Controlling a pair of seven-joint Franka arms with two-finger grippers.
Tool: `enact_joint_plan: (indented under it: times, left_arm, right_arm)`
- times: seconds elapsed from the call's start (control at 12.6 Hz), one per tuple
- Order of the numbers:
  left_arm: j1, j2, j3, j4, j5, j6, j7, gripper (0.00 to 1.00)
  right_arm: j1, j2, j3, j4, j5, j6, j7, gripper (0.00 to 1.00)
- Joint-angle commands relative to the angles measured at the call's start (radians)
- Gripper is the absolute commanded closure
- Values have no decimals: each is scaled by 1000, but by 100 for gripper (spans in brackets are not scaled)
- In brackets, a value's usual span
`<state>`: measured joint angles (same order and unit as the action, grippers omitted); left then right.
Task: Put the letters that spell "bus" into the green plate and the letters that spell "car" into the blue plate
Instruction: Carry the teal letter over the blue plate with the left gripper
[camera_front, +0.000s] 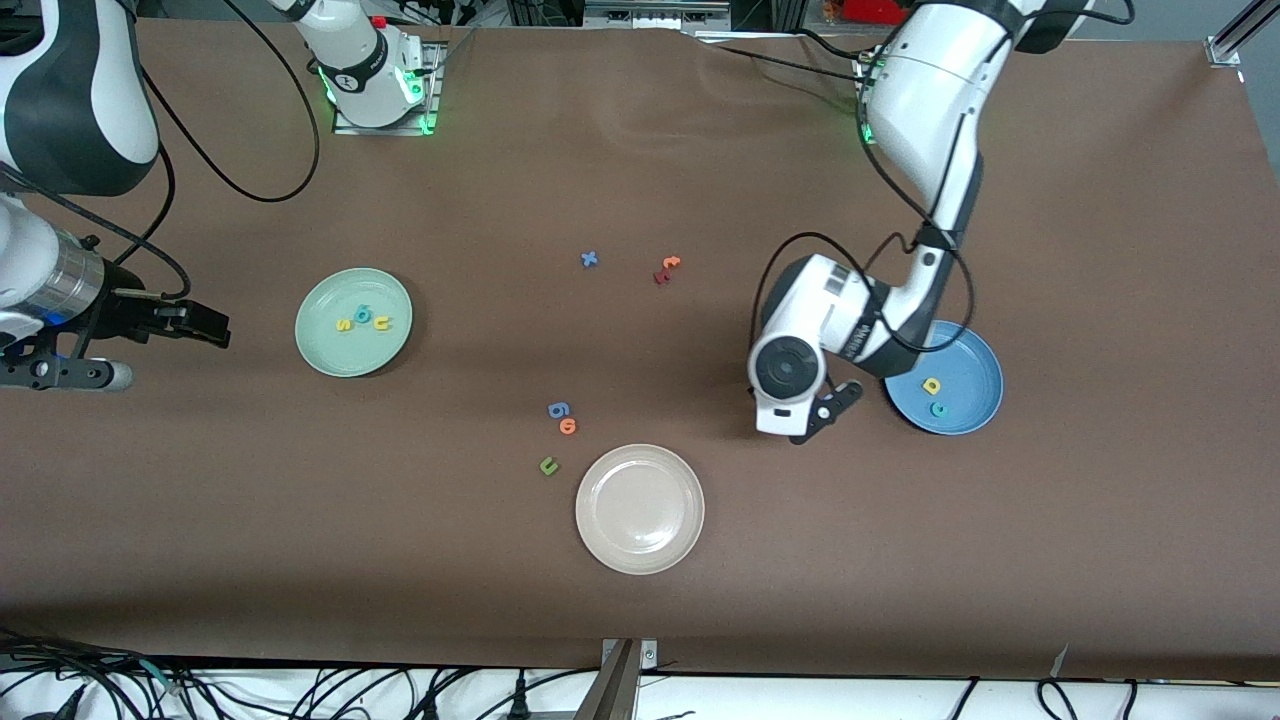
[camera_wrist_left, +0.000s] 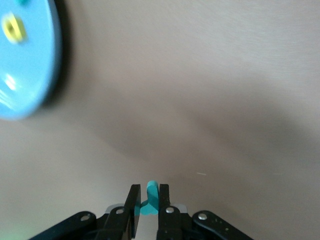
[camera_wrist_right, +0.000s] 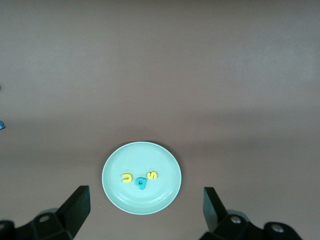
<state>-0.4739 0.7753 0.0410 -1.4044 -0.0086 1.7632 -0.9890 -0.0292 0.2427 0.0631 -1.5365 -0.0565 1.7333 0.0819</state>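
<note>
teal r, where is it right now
The teal r is pinched in the shut left gripper, up over bare table just beside the blue plate, toward the left arm's end.

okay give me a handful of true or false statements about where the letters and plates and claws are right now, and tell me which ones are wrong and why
1. The green plate holds three letters. True.
2. The left claw is open and empty. False: it is shut on a teal letter, beside the blue plate.
3. The blue plate holds a yellow letter and a teal letter. True.
4. The beige-white plate holds the green "u". False: the green "u" lies on the table beside that plate.
5. The right claw is open, waiting near the green plate at the right arm's end of the table. True.
</note>
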Motion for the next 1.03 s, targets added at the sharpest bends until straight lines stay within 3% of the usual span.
enact_joint_plan:
  times: [0.0,0.4,0.63,0.71,0.79,0.87,0.95]
  left_arm:
    - [93,-59,-7,-7,30,-134,418,100]
    - [237,-61,-3,-12,113,-197,1021,100]
    - [270,-19,-4,-12,218,-183,1225,100]
    - [276,-7,-4,-12,223,-177,1248,91]
    - [284,-5,-4,-16,220,-147,1298,16]
    - [288,-7,-6,-18,207,-134,1360,0]
    - [290,-14,-6,-12,200,-139,1378,0]
  right_arm:
    - [-15,-16,14,-8,-8,2,-2,0]
    - [-15,-16,12,-8,-9,2,-5,0]
    - [-15,-14,15,-8,-8,2,6,0]
    - [-15,-14,15,-8,-8,2,6,0]
    - [-15,-14,15,-8,-8,2,6,0]
    - [-15,-14,15,-8,-8,2,6,0]
    - [-15,-14,15,-11,-6,0,4,0]
